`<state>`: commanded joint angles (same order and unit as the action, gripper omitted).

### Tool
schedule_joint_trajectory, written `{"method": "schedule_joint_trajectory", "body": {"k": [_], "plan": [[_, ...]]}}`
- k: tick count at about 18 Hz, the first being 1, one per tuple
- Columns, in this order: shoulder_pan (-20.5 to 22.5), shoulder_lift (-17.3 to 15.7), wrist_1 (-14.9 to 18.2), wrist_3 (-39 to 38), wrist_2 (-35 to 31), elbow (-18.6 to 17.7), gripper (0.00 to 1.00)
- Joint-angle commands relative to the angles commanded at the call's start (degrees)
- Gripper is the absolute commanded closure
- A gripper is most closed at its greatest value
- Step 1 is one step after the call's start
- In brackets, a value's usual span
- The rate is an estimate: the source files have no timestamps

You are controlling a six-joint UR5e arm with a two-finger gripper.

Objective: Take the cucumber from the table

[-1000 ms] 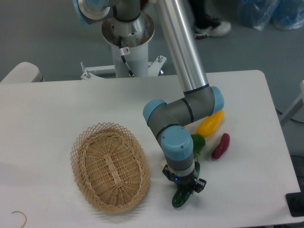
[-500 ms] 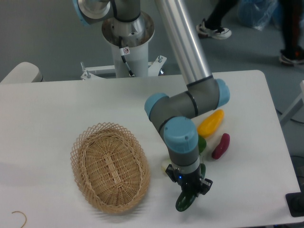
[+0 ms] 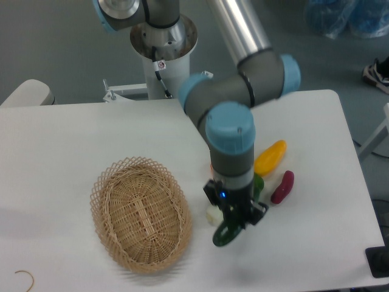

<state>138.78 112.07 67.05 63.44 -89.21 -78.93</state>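
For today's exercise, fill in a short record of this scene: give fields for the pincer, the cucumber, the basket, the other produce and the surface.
pincer: shut on the cucumber
cucumber: dark green, held at its upper part, lower end pointing down-left; it is well above the table
basket: woven wicker, oval, left of the cucumber, nothing visible inside
other produce: yellow vegetable and purple eggplant, right of the arm
surface: white table

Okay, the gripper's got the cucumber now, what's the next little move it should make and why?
Probably a short, straight lift. The gripper looks shut on the cucumber, which hangs well above the table, right beside the wicker basket. More height would clear the basket rim and the other produce before any sideways travel.
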Motion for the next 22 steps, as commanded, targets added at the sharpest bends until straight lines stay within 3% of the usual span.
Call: {"method": "schedule_joint_trajectory", "body": {"k": [8,22], "plan": [[3.51,-3.52,8.44,11.87,0.00,-0.18,0.72],[3.43,-4.14,8.28,12.58,0.35,0.26,0.71]]}}
